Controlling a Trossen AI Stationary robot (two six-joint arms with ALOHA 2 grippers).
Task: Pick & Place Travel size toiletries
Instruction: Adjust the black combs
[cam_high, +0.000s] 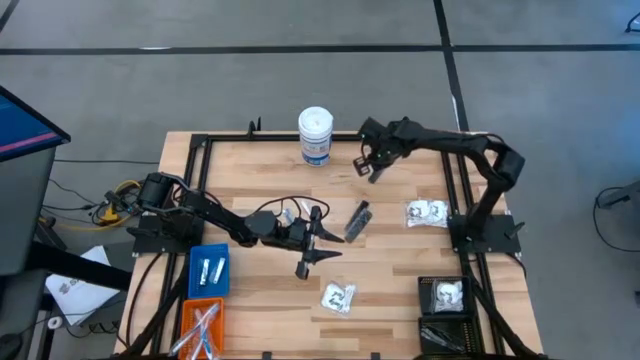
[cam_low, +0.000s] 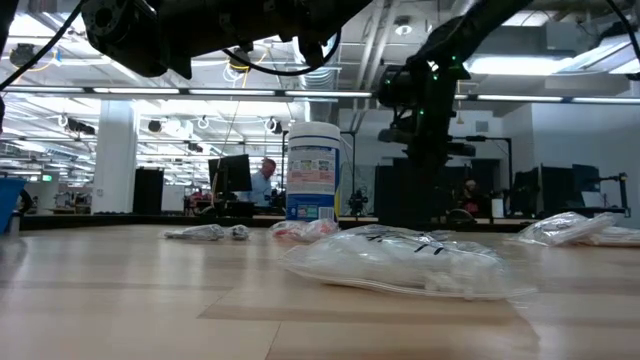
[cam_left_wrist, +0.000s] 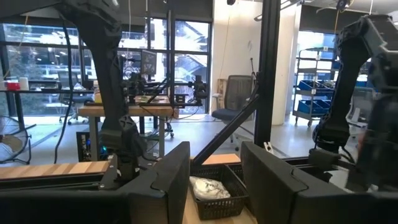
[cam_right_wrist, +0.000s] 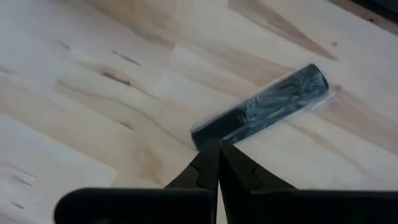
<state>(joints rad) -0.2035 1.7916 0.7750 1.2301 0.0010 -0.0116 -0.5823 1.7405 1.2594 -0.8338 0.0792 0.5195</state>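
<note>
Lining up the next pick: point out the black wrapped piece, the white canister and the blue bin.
black wrapped piece (cam_right_wrist: 261, 109): right wrist view, middle of its body.
white canister (cam_high: 315, 137): high view, its lid.
blue bin (cam_high: 192, 272): high view, its left rim.

tall white canister with blue label: set at wooden worktop's far edge | slim black wrapped piece: laid mid-worktop | black mesh bin: placed at near right corner
</note>
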